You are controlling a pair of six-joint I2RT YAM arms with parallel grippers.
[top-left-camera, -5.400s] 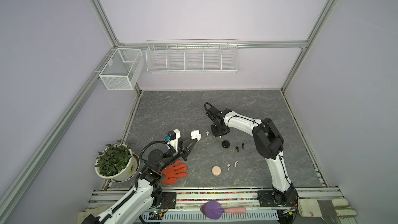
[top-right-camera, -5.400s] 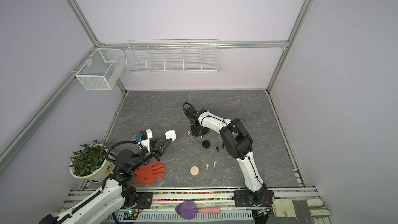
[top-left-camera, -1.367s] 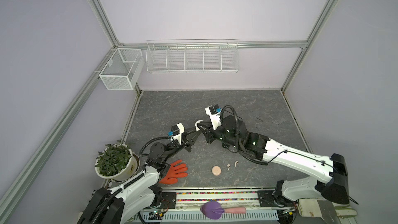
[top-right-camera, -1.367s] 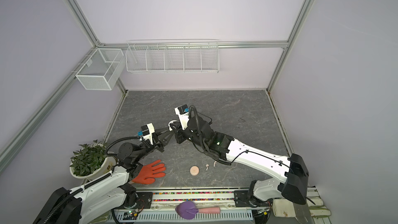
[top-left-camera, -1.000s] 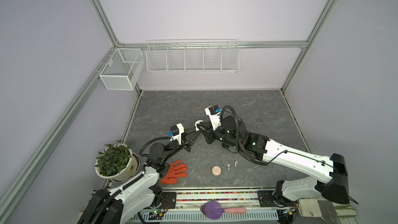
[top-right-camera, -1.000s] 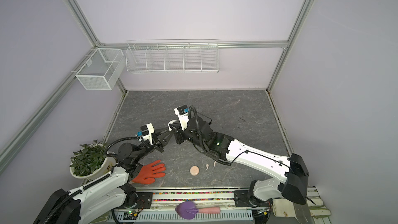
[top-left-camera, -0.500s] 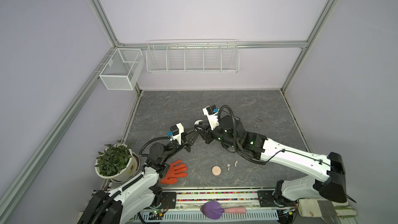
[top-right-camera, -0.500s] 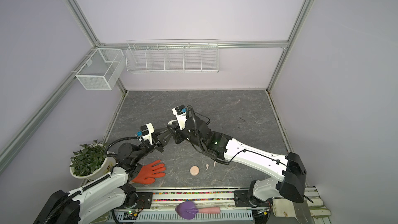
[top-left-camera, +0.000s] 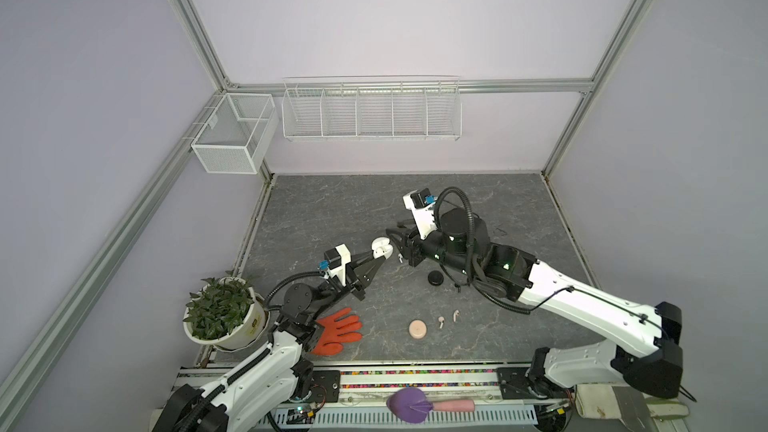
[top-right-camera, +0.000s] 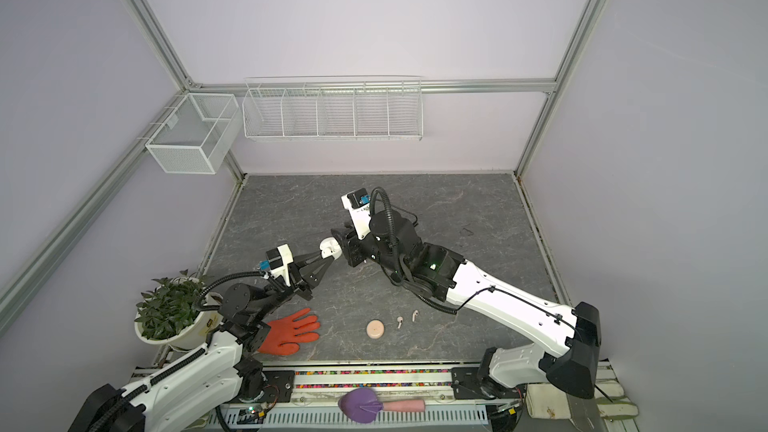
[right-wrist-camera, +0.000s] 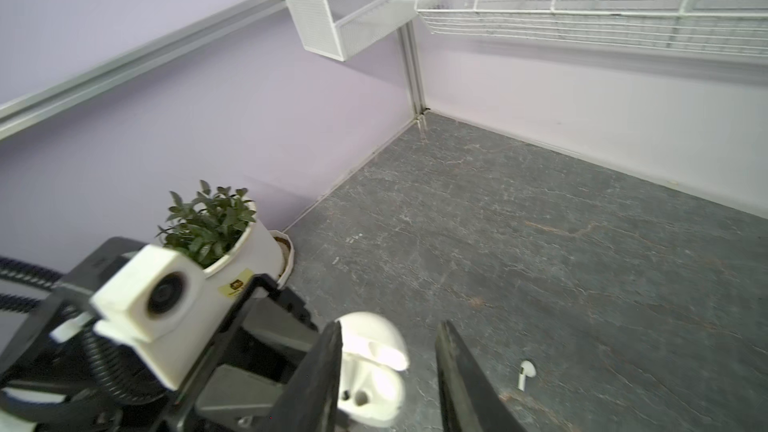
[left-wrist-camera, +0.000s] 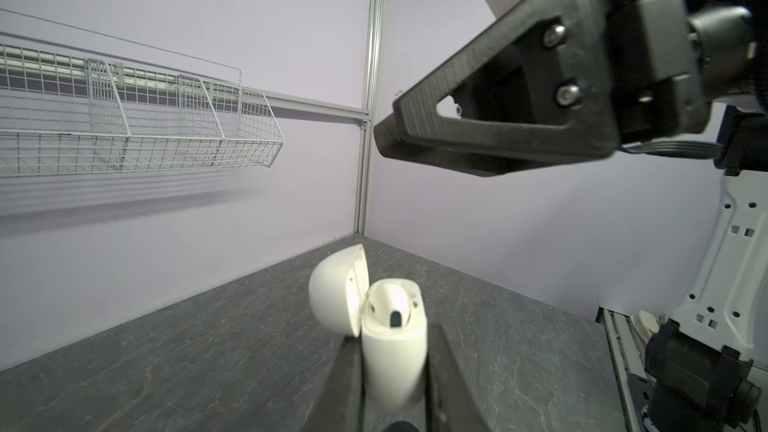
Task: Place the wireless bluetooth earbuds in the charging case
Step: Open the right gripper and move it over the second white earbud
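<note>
L hand (left-wrist-camera: 394, 338) was clamped on the glossy white plastic charging case (left-wrist-camera: 392, 367), lid flipped open, held above the grey marbled tabletop (top-left-camera: 332, 201). R hand (right-wrist-camera: 390, 326) hung just over it, jaws apart, nothing betw. them. I saw one tiny white stemmed earbud (right-wrist-camera: 524, 372) lying on the tabletop beside the case, and the pale pink pair (top-left-camera: 456, 316) well apart from it.

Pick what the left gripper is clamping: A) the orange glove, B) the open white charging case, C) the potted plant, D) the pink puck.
B: in the left wrist view the left gripper is shut on the white charging case, one finger on either side of its body and its lid flipped open.
</note>
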